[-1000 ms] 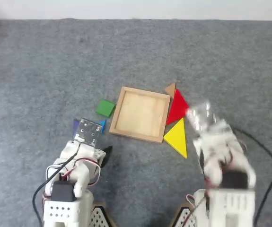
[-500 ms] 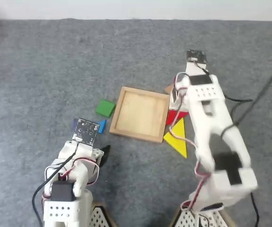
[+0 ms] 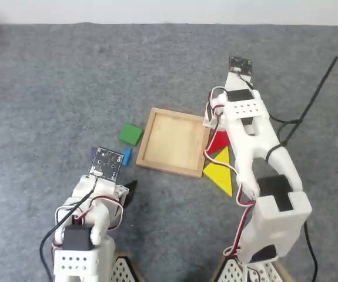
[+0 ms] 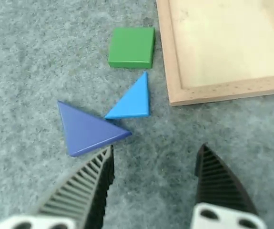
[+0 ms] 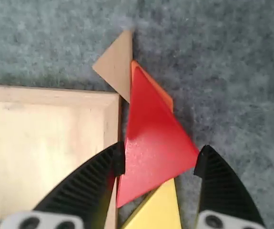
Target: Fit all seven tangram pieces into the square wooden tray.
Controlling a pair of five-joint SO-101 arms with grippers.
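Note:
The square wooden tray [image 3: 177, 141] lies mid-table with nothing in it. My right gripper [image 5: 161, 150] is open, its fingers on either side of the red triangle [image 5: 151, 143], which lies against the tray rim [image 5: 113, 124]. A tan triangle [image 5: 116, 67] and an orange piece [image 5: 165, 98] lie just beyond the red one, and the yellow triangle [image 5: 158, 212] is nearer to me. My left gripper [image 4: 157, 151] is open above bare carpet, close to the dark blue triangle [image 4: 86, 131], the light blue triangle [image 4: 131, 101] and the green square [image 4: 131, 46].
Grey carpet covers the whole table. The right arm [image 3: 248, 126] stretches out over the red triangle [image 3: 217, 143] and the yellow triangle [image 3: 220, 170]; its black cable trails off to the right. The left arm [image 3: 92, 205] stays low at the front left.
The right arm has swung from near its base out over the red triangle beside the tray. The left arm and all the pieces are where they were.

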